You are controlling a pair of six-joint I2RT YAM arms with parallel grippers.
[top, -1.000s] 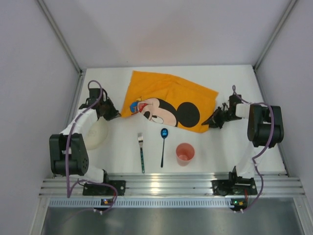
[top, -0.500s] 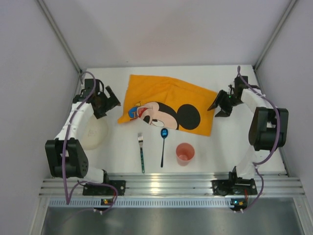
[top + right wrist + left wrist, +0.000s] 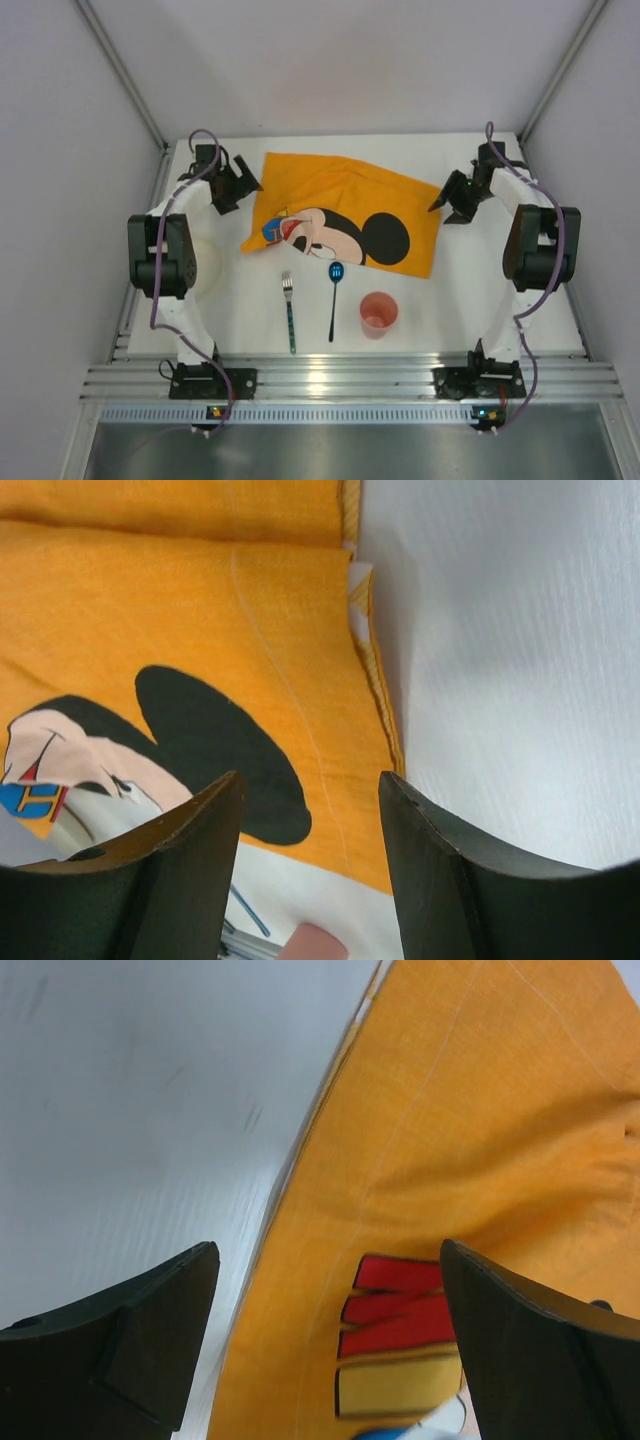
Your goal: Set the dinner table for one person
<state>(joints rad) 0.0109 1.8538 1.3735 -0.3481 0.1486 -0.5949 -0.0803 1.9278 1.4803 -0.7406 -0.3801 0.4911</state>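
An orange placemat (image 3: 340,205) with a cartoon mouse lies spread, slightly askew, on the far half of the white dinner table (image 3: 450,300). My left gripper (image 3: 243,183) hovers open at the mat's far left edge. In the left wrist view the gripper (image 3: 328,1260) straddles that mat (image 3: 480,1140) edge and holds nothing. My right gripper (image 3: 448,200) stands open at the mat's right edge. The right wrist view shows the gripper (image 3: 310,780) above the mat (image 3: 200,600), with nothing between its fingers.
Near the front lie a fork (image 3: 289,312) and a dark spoon (image 3: 334,295) side by side, with a pink cup (image 3: 378,314) to their right. A white dish (image 3: 207,268) sits at the left, partly behind my left arm. Walls enclose three sides.
Both grippers have opened, let go of the placemat and moved toward the far side. The mat's right part now lies flatter and further toward the front.
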